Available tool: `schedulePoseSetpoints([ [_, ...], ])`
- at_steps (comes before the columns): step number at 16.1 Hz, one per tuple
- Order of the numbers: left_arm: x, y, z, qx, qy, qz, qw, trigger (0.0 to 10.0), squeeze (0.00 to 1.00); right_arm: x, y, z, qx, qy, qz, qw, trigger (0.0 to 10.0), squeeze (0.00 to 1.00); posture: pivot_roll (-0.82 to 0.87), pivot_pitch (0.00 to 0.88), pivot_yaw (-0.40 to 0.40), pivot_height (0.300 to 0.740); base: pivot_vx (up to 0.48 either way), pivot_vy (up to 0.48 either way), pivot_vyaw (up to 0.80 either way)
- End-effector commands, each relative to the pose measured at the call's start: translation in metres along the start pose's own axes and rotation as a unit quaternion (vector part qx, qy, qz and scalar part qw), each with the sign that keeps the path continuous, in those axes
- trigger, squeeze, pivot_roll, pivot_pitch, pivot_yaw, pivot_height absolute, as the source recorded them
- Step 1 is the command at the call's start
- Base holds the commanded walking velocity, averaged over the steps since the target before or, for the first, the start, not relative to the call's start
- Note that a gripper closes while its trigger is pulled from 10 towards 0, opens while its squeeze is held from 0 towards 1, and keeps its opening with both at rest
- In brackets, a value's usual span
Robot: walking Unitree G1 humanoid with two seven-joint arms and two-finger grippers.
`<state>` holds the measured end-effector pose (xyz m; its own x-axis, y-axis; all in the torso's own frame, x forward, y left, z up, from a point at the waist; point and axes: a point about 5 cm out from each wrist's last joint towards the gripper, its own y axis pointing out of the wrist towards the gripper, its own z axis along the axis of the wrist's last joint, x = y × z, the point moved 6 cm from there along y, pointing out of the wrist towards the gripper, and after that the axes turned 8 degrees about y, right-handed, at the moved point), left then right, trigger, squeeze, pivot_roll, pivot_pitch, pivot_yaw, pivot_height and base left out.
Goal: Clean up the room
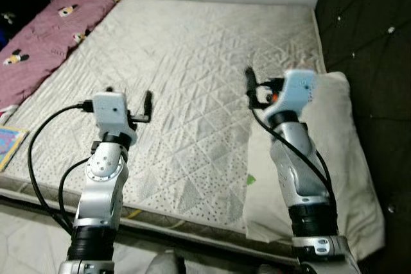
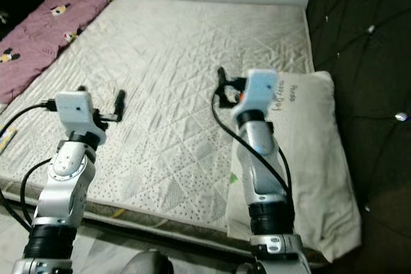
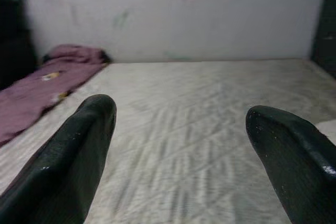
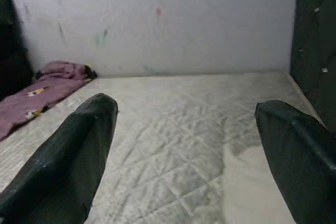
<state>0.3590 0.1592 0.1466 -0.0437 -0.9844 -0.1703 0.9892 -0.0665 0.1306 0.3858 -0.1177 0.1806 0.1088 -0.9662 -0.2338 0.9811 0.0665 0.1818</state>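
Both arms are raised over the bed (image 1: 192, 81), a bare quilted mattress, in what reads as a ready posture before a target is chosen. The left end effector (image 3: 178, 145) hovers above the near part of the mattress with its two fingers (image 3: 79, 150) spread wide and nothing between them. The right end effector (image 4: 189, 150) is likewise spread and empty; it hangs over the inner edge of the white pillow (image 1: 334, 152), which lies directly beneath and outboard of it along the dark tufted headboard (image 1: 366, 30). The likely task items are the pillow and the pink blanket (image 1: 45, 36), which lies crumpled well ahead of and outboard from the left end effector, at the far corner by the white wall (image 3: 173, 9). A colourful book (image 1: 9, 142) sits just outboard of the left arm at the mattress edge. The mattress between the two end effectors and the blanket carries no obstacle, so a reach is judged unobstructed, though the blanket appears beyond reach from this stance. The loose black cables (image 1: 38, 158) on the left arm could snag on the bed edge.
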Motion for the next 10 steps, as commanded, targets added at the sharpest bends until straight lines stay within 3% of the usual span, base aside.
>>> schedulePoseSetpoints([
  [1, -0.001, -0.004, 0.000, 0.001, -0.007, -0.008, 1.000, 10.0, 0.00, -0.005, -0.001, 0.005, 0.007, 0.004, 0.003, 1.000, 10.0, 0.00, -0.13, 0.000, 0.067, 0.740, 0.000, 0.000, 0.00],
  [6, 0.000, -0.006, -0.008, -0.025, -0.021, 0.024, 0.999, 10.0, 0.00, 0.006, -0.004, -0.007, -0.016, 0.014, -0.009, 1.000, 10.0, 0.00, -0.12, 0.000, 0.053, 0.740, 0.000, 0.000, 0.00],
  [10, -0.001, -0.005, -0.002, -0.014, -0.036, 0.025, 0.999, 10.0, 0.00, 0.008, 0.000, -0.023, -0.064, 0.034, -0.032, 0.997, 10.0, 0.00, -0.12, 0.000, 0.039, 0.740, 0.000, 0.000, 0.00],
])
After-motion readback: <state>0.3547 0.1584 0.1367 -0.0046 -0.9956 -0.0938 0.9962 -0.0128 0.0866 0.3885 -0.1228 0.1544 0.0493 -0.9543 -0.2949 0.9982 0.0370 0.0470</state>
